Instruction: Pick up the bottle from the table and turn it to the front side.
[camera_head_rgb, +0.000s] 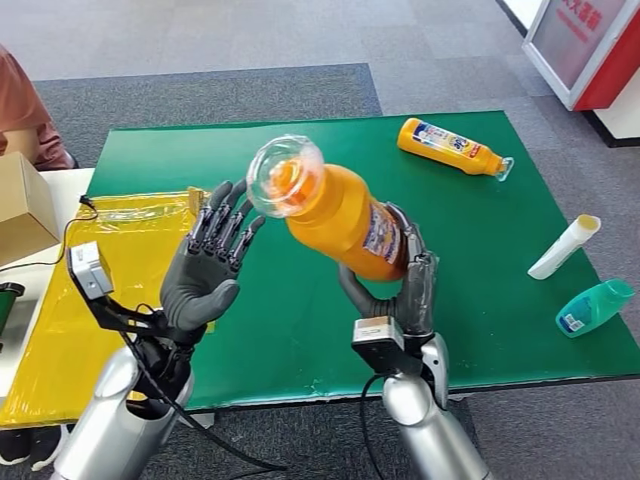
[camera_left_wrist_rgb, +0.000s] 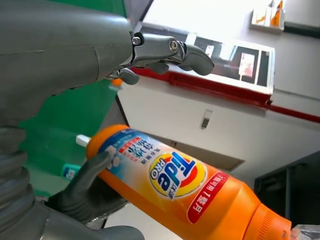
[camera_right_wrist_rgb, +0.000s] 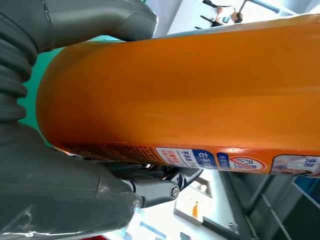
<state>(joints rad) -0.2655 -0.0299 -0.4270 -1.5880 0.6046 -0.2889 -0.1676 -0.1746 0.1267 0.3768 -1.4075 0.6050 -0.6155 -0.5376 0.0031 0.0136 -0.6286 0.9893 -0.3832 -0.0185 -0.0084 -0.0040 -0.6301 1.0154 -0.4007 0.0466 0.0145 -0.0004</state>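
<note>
At lower centre of the head view the right hand (camera_head_rgb: 404, 290) grips the base end of the orange bottle (camera_head_rgb: 340, 210), lifted above the green table (camera_head_rgb: 468, 270) and tilted up-left, its clear cap (camera_head_rgb: 285, 176) toward the camera. The left hand (camera_head_rgb: 207, 265) stands raised just left of the cap, palm open, fingers apart, holding nothing. A second orange bottle (camera_head_rgb: 451, 146) lies at upper right.

Orange bottle (camera_head_rgb: 343, 215) with a clear cap, green table (camera_head_rgb: 468, 260), yellow sheet (camera_head_rgb: 53, 330), grey right hand (camera_head_rgb: 404, 290).
</note>
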